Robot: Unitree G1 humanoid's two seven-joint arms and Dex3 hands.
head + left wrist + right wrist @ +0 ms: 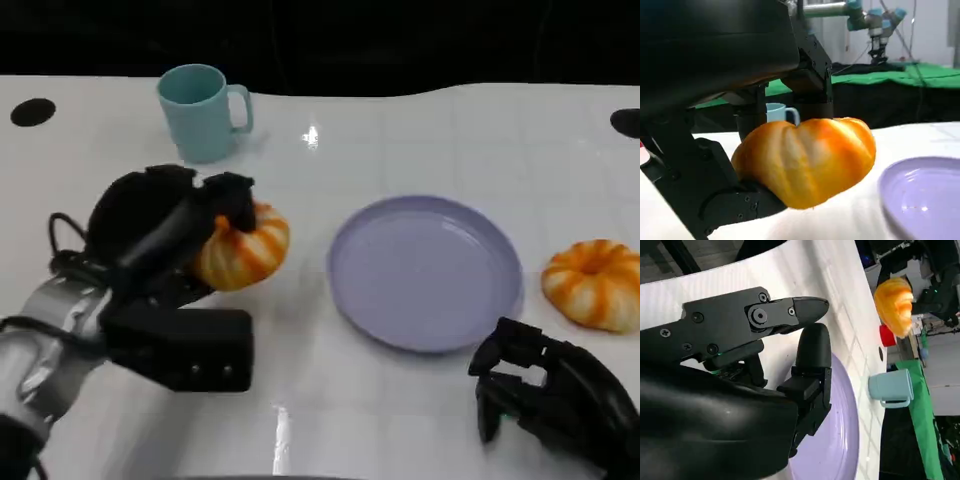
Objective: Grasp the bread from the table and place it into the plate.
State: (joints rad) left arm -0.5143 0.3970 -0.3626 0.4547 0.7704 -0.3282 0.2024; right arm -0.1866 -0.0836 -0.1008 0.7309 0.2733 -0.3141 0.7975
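Your left hand [170, 235] grasps the round orange-and-white ridged bread roll [245, 245], lifted just left of the round lavender plate [425, 272], which holds nothing. From here the plate lies directly to the roll's right, so the carry looks short and sideways. Your right hand [545, 395] rests near the plate's right front rim, fingers curled on nothing. A second similar roll [595, 283] sits right of the plate; a light-blue mug [200, 110] stands behind and left of it.

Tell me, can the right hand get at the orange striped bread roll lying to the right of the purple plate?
Probably yes. The right hand sits empty just in front of that orange striped bread roll, with bare white table between them and the round purple plate off to the side.
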